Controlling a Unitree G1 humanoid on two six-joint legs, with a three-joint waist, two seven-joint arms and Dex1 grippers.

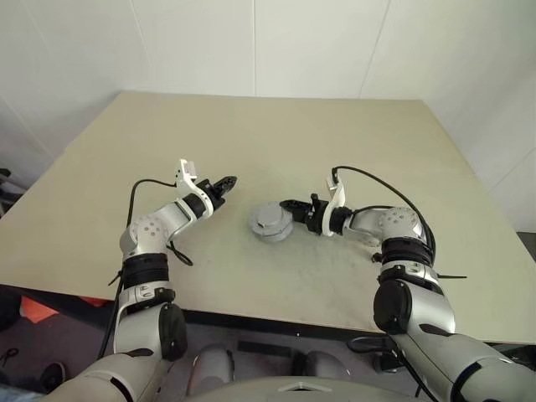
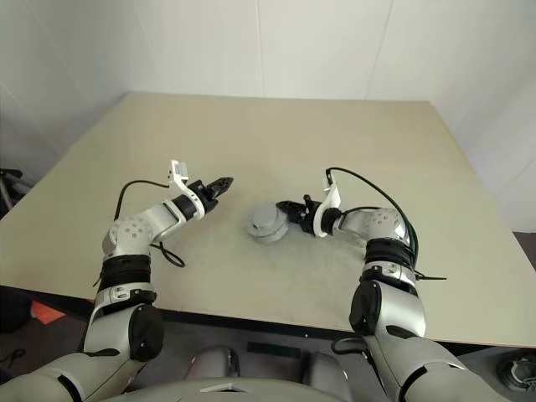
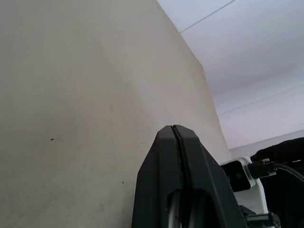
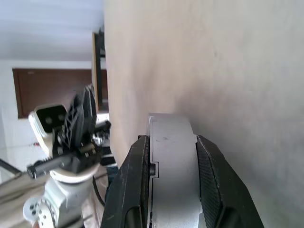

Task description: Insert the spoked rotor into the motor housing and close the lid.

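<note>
A round silver-grey motor housing (image 1: 275,234) sits at the middle of the table. A grey disc, the lid (image 1: 267,216), covers its upper face, and no copper shows. My right gripper (image 1: 289,211) reaches it from the right. In the right wrist view its two black fingers (image 4: 137,161) press either side of the housing's smooth rim (image 4: 171,166), so it is shut on it. My left gripper (image 1: 228,181) hovers a short way to the left of the housing, fingers (image 3: 161,156) pressed together on nothing. The spoked rotor is out of view.
The beige table (image 1: 276,134) stretches far ahead and to both sides of the housing. White walls stand behind it. Black cables trail from both forearms over the tabletop near the front edge.
</note>
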